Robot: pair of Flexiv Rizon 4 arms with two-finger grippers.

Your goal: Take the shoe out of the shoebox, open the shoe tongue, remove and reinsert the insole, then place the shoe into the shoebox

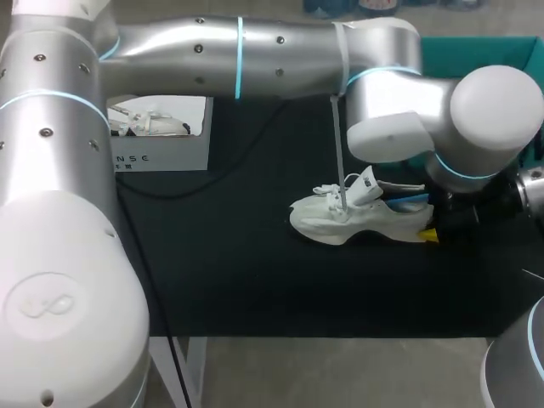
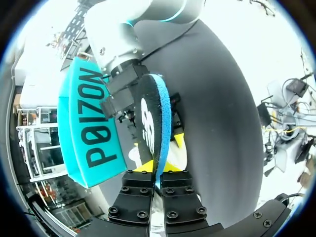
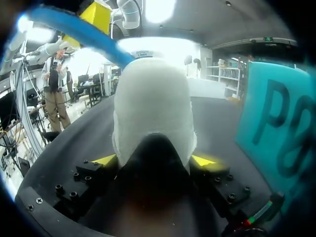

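The white shoe (image 1: 340, 223) sits out of its box on the black table (image 1: 255, 280), its heel clamped in the right claw (image 3: 154, 160), while the left claw (image 2: 158, 170) pinches the blue-edged insole (image 2: 160, 128) at its opening; whether it is coming out or going back in is unclear. Boxing appears still to come. The open white shoebox (image 1: 161, 157) holds something pale and indistinct, and the inside of the teal box (image 1: 484, 53) cannot be seen.

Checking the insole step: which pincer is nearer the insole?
Left. The left pincer is shut on the insole; the right pincer is shut on the heel of the shoe, with the insole ahead of it.
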